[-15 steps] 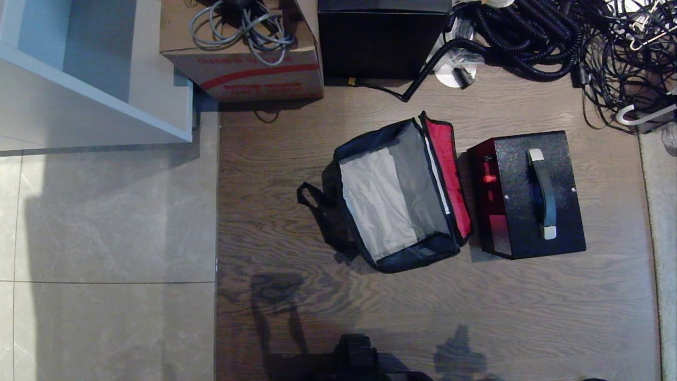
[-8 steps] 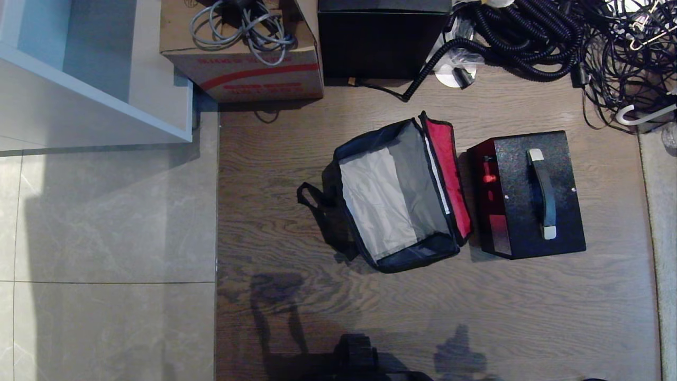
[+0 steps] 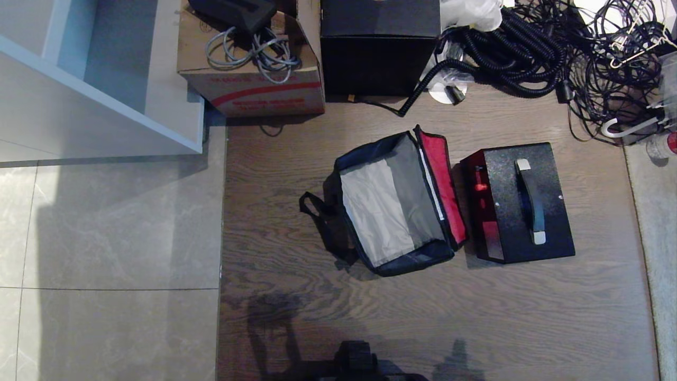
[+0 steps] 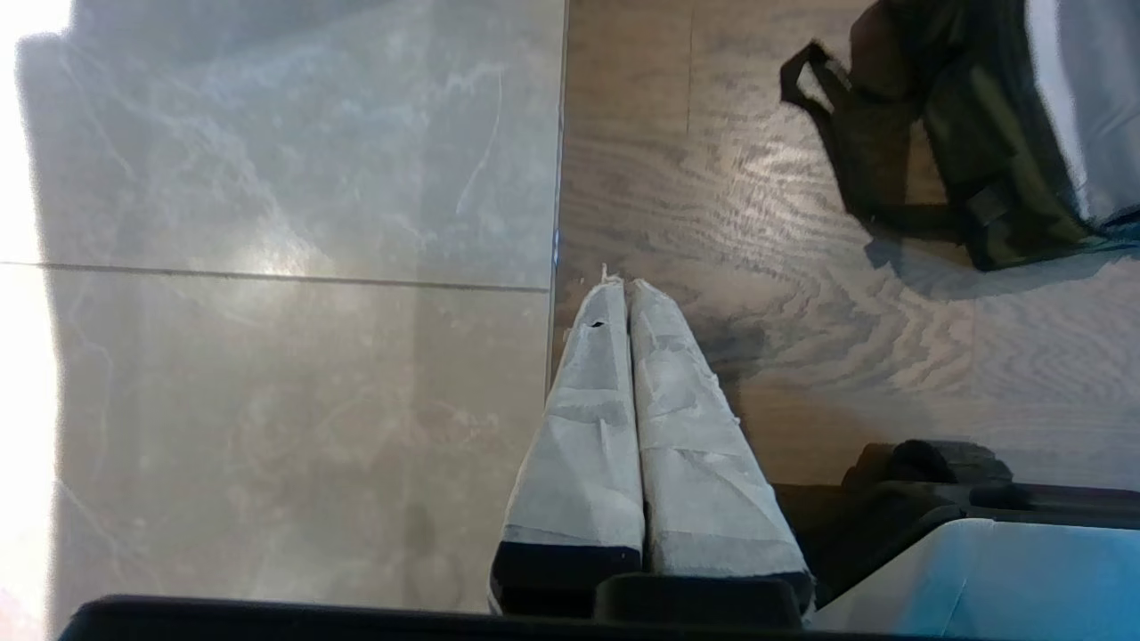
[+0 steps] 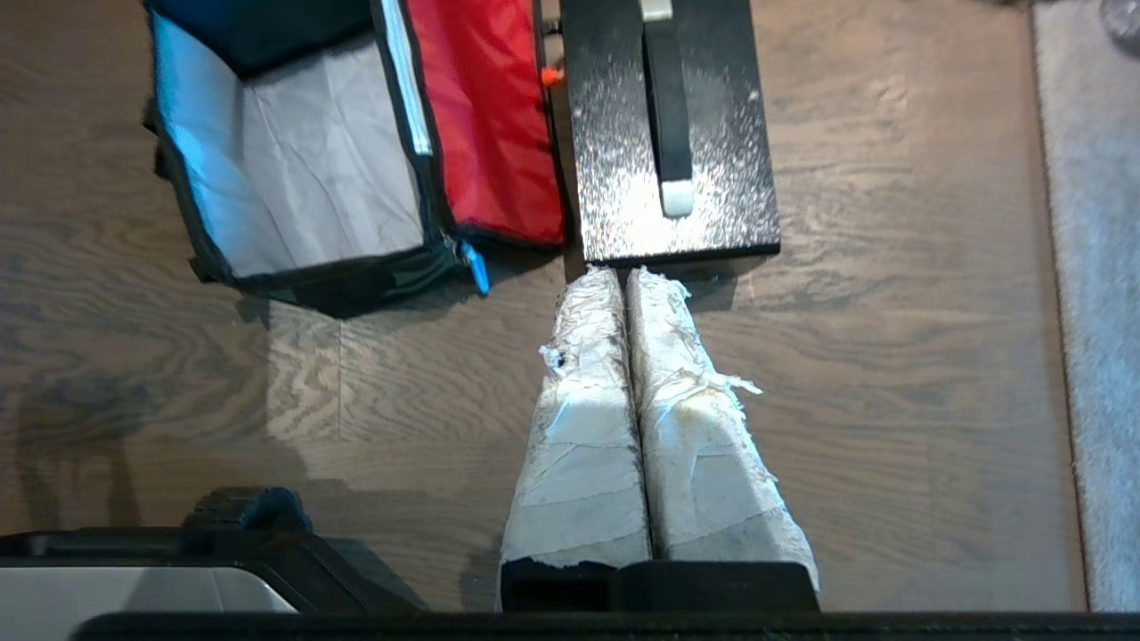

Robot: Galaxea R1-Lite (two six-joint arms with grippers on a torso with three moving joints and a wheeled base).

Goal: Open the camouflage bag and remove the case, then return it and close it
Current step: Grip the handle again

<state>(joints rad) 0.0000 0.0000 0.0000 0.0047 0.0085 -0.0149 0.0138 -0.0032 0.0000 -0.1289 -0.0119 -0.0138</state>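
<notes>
Nearest, both end effectors hang over the floor with nothing in them: left end effector (image 4: 627, 287) has its taped white fingers pressed together above the seam between grey tile (image 3: 111, 222) and wood floor (image 3: 423, 317); right end effector (image 5: 623, 274) likewise pressed together, tips just short of the near edge of the case in its wrist view

Further out on the wood floor, camouflage bag (image 3: 394, 206) sits open. Pale grey crumpled lining shows inside; nothing inside it. Black walls, black strap loop (image 3: 312, 203) trailing toward the tile side. Lid flipped over toward the case, red inner face up, white zipper strip along its hinge edge. Blue-looking pull tag (image 5: 476, 267) at the near corner

Just beside the lid, on the robot's right, the case (image 3: 521, 203) stands outside the bag: speckled, glittery grey-black top, black handle with silver ends lying lengthways, red glow on the side facing the lid

Farthest: red-striped cardboard box (image 3: 254, 84) holding grey cables, black cube box (image 3: 378, 50), tangle of black cords (image 3: 534, 47)
</notes>
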